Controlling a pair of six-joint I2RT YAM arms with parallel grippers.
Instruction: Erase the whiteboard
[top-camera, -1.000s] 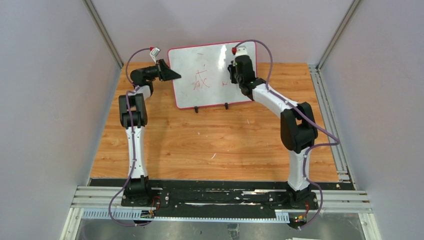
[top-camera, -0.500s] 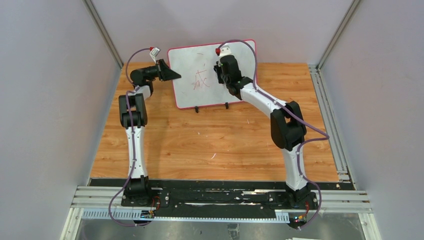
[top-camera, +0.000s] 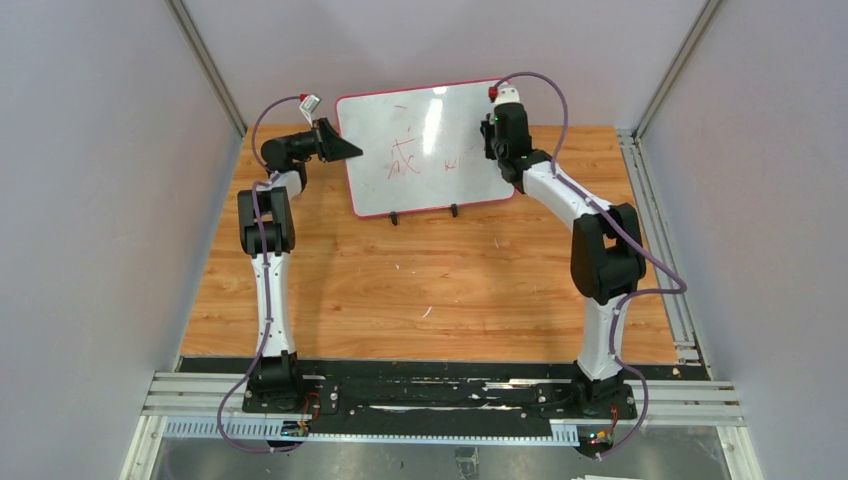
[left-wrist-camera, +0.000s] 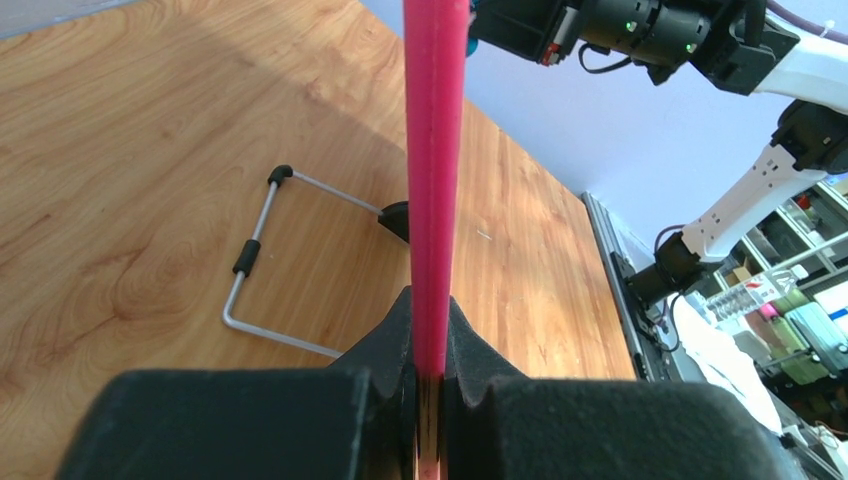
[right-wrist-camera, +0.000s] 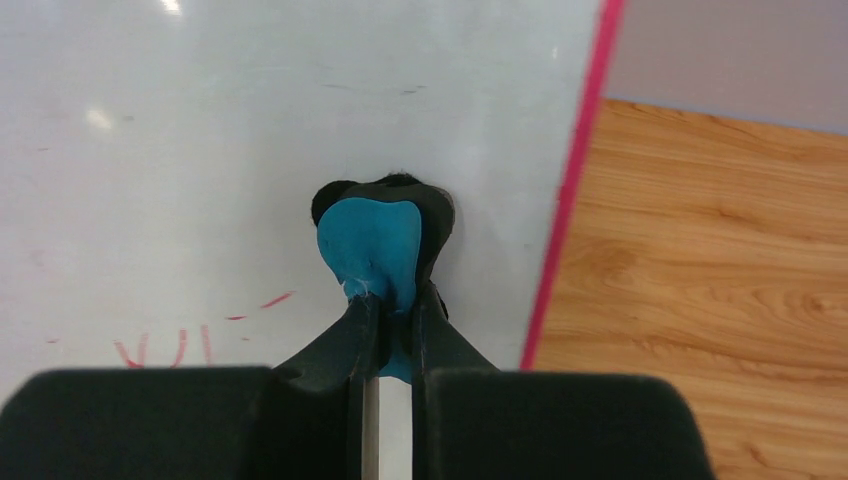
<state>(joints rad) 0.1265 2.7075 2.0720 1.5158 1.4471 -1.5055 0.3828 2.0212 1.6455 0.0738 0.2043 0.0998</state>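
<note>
Wood-grain tabletop (top-camera: 450, 290), enclosed on 3 sides by plain lilac-grey wall panels (top-camera: 90, 200). 2 slanted aluminium struts (top-camera: 205, 65) marked the rear corners. A grooved metal rail (top-camera: 640, 170) ran along the right edge, and a black plate (top-camera: 440, 372) on silver extrusions crossed the near edge. Lighting was soft and even. Past the table's far end, the left wrist view showed cluttered shelving (left-wrist-camera: 800, 320).

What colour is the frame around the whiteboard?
The whiteboard frame is red-pink, clearest in the left wrist view.
</note>
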